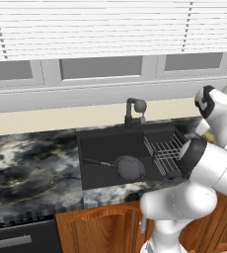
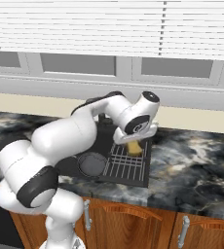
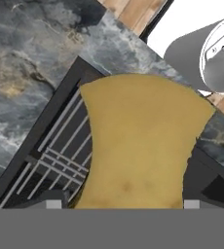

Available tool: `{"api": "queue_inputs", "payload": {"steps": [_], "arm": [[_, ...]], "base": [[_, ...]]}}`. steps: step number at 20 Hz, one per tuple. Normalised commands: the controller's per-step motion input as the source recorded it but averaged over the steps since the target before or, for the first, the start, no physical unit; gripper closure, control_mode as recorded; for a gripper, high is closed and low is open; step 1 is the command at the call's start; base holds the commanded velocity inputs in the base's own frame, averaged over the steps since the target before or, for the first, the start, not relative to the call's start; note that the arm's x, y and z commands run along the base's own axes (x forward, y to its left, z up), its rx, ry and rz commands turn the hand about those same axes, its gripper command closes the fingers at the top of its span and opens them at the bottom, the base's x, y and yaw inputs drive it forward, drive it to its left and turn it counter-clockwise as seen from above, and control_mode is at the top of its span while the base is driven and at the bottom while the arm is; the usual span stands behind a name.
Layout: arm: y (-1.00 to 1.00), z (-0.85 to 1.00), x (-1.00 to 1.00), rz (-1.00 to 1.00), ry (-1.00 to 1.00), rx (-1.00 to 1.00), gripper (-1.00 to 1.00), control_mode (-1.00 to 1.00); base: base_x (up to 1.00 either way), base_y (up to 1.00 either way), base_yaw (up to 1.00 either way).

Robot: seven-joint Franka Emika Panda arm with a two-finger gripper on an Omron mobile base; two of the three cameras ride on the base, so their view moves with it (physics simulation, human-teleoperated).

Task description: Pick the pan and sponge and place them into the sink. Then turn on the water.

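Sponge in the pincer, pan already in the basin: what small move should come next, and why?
Probably lower and release. The pan already lies in the sink, and the pincer holds the sponge over the wire dish rack at the sink's right end. Shifting a little toward the pan first would likely drop it on the basin floor rather than on the rack.

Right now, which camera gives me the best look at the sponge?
The hand view: the sponge looms large between the gripper's fingertips, above the dish rack. The right base view shows it as a small yellow block under the gripper. The left base view gives just a yellow sliver behind the arm.
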Motion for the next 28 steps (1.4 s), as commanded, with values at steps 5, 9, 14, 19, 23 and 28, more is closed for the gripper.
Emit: {"api": "queue_inputs", "payload": {"steps": [5,9,14,19,23,28], "arm": [[0.46,0.14,0.10,0.01,-0.16,0.04,1.00,-1.00],[0.45,0.08,0.13,0.00,-0.18,0.05,1.00,-1.00],[0.45,0.08,0.14,0.00,-0.18,0.05,1.00,-1.00],[0.47,0.01,0.18,0.00,-0.16,0.05,1.00,-1.00],[0.48,-0.01,0.24,0.00,-0.12,0.05,1.00,-1.00],[0.49,-0.12,0.31,0.00,0.01,0.03,1.00,-1.00]], "base": [[0.00,0.00,0.00],[0.00,0.00,0.00],[0.00,0.00,0.00],[0.00,0.00,0.00],[0.00,0.00,0.00],[0.00,0.00,0.00]]}}
